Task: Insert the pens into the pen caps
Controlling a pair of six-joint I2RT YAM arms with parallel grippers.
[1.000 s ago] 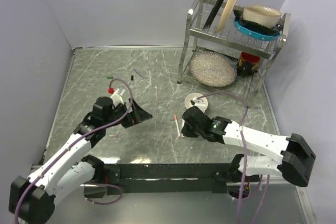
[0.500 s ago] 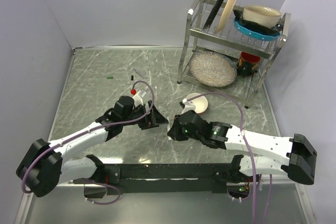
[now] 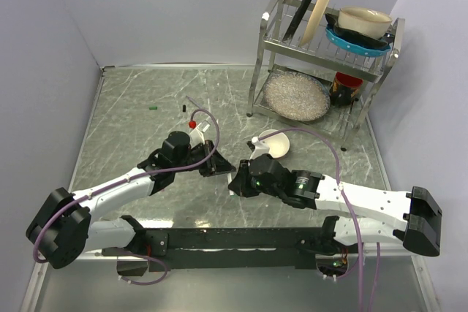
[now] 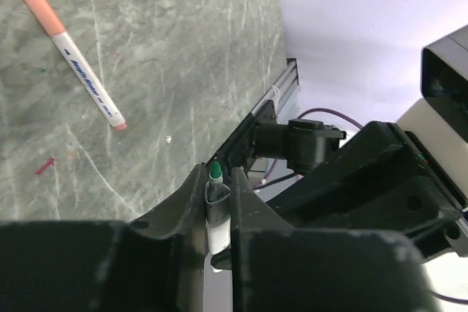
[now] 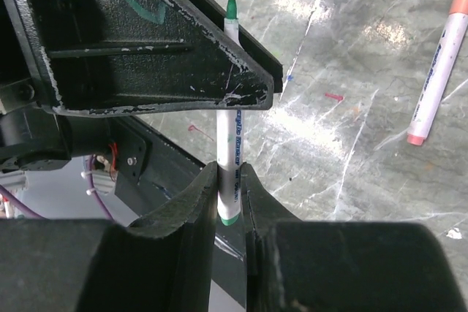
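**Top view.** A second ago the arms were apart. Now the left gripper (image 3: 212, 164) and right gripper (image 3: 235, 183) have closed in nose to nose, mid-table toward the near edge. What they hold shows from above only as a short piece of white barrel. The green cap (image 3: 152, 107) and black cap (image 3: 182, 109) lie toward the far-left part of the table (image 3: 131, 137), well apart from both grippers. My read is a handover or re-grip, with capping not yet begun.

**Left wrist.** The jaws are nearly shut and pinch a green-tipped pen (image 4: 216, 173). It has a bare green nib, a white collar and a smooth white barrel. A pink-ended pen (image 4: 82, 67) lies flat on the marble beyond, white and slim with blue print.

**Right wrist.** The jaws are narrow and clamp the same pen low on its barrel, just above its green end plug. The barrel runs up behind the left gripper's scuffed black finger, and the nib shows above it. So both grippers hold one pen.

**Surface.** Glossy grey-green marble with white veins. The caps are tiny hard plastic tubes and likely to skid.
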